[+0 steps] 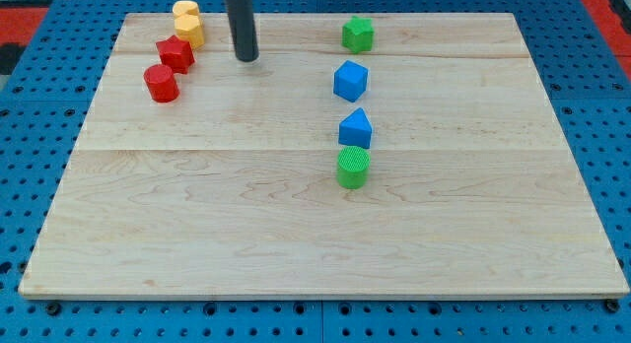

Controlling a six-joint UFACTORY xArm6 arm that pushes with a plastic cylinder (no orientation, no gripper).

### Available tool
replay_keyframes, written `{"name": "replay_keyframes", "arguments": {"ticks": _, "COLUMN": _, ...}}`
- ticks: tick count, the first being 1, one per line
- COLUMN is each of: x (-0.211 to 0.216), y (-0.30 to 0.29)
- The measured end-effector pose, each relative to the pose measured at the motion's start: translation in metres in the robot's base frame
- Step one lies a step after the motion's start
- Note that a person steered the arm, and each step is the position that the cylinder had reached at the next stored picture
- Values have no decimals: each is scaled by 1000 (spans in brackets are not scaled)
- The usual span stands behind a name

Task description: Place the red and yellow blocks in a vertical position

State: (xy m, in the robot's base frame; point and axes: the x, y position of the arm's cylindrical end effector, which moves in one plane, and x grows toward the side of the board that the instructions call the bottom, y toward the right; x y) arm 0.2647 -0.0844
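Two yellow blocks sit at the view's top left: one (185,9) at the board's top edge, another (190,30) just below it and touching it. A red star-like block (175,53) lies below and slightly left of them. A red cylinder (161,84) lies below and left of that. The four form a slanted column. My tip (246,58) is on the board to the right of the red star-like block, about a block's width or more apart from it, touching nothing.
A green block (358,33) sits at the top middle-right. Below it are a blue block (350,80), a blue block with a pointed top (356,128) and a green cylinder (353,168), forming a column. The wooden board (197,235) lies on a blue pegboard.
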Motion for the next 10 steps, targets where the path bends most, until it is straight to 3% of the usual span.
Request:
{"name": "replay_keyframes", "arguments": {"ticks": 1, "x": -39, "y": -14}}
{"name": "replay_keyframes", "arguments": {"ticks": 2, "x": -51, "y": -41}}
{"name": "replay_keyframes", "arguments": {"ticks": 6, "x": -51, "y": -100}}
{"name": "replay_keyframes", "arguments": {"ticks": 8, "x": -30, "y": -60}}
{"name": "replay_keyframes", "arguments": {"ticks": 10, "x": 23, "y": -84}}
